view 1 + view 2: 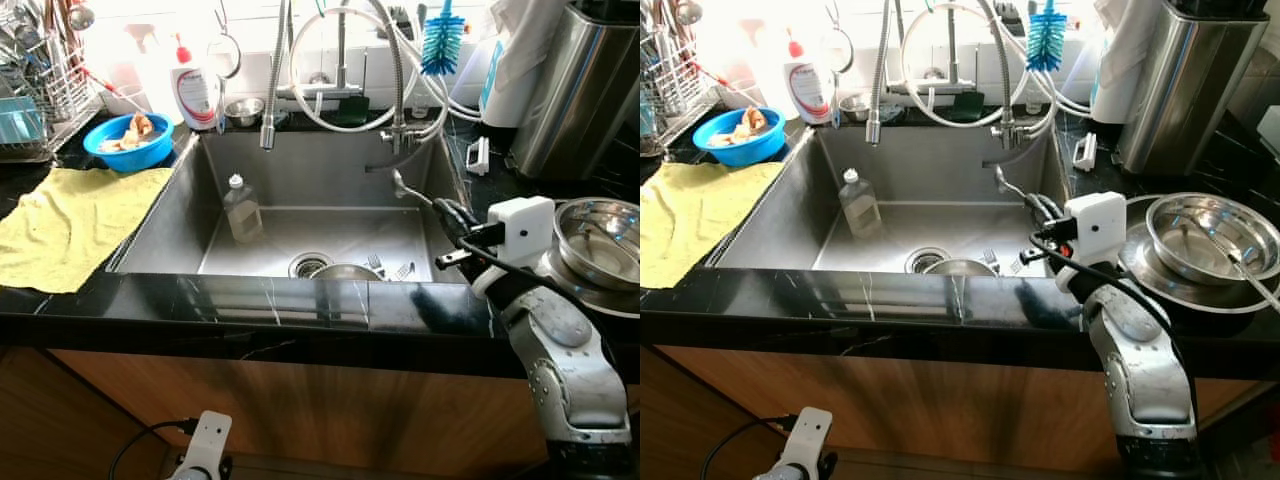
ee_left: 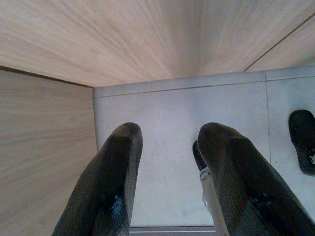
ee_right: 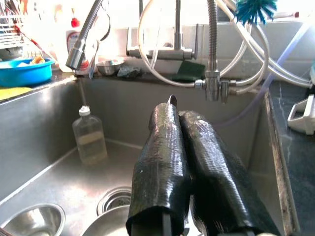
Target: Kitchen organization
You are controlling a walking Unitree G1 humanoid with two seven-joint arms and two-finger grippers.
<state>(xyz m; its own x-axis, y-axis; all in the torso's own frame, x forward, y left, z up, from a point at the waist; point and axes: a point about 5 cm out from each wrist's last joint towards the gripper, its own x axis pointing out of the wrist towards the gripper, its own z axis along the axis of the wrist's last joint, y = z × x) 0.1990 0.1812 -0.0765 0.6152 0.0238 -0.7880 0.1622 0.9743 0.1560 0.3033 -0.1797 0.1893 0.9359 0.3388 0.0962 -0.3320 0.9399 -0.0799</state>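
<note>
My right gripper (image 1: 442, 209) reaches over the right side of the steel sink (image 1: 165, 215), shut on a metal spoon (image 1: 401, 185) whose bowl end sticks out past the fingers. The spoon's tip (image 3: 171, 100) peeks between the closed fingers (image 3: 162, 147) in the right wrist view. Below it in the basin lie a steel bowl (image 1: 345, 272) and forks (image 1: 390, 267) by the drain, with a clear plastic bottle (image 1: 242, 208) standing at the left. Stacked steel bowls (image 1: 1210, 235) sit on the right counter. My left gripper (image 2: 170, 135) hangs low by the cabinet, open over the floor.
A pull-down faucet with hoses (image 1: 340, 70) arches over the sink. On the left counter lie a yellow cloth (image 1: 70, 215), a blue bowl of scraps (image 1: 128, 140), a soap bottle (image 1: 196, 95) and a dish rack (image 1: 35, 80). A steel canister (image 1: 580, 90) stands back right.
</note>
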